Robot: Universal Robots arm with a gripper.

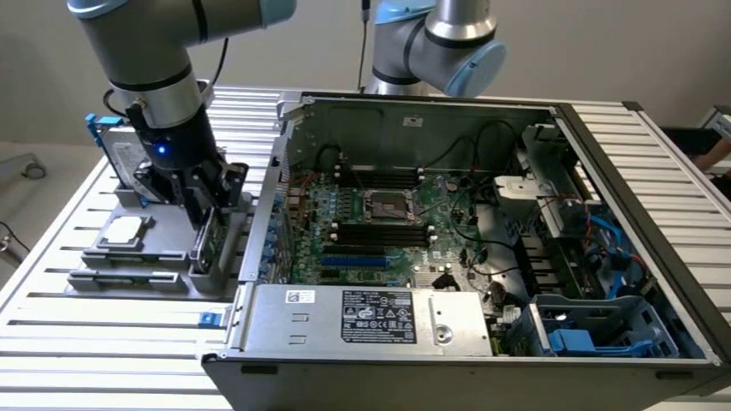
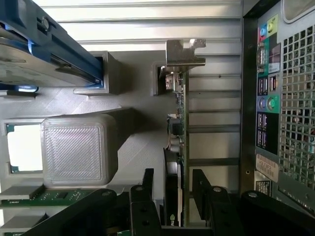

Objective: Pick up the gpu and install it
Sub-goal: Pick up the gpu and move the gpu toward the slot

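Robotics lab: robot arm, open PC case on slotted alu bench, parts jig.

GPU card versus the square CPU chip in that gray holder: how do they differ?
The gpu stands on edge in a slot; the CPU chip lies flat in its recess. The gpu is long with a silver bracket at one end; the CPU chip is square. The open pincer straddles the gpu, while the CPU chip sits apart from it. Both rest in the gray holder, outside the computer case.
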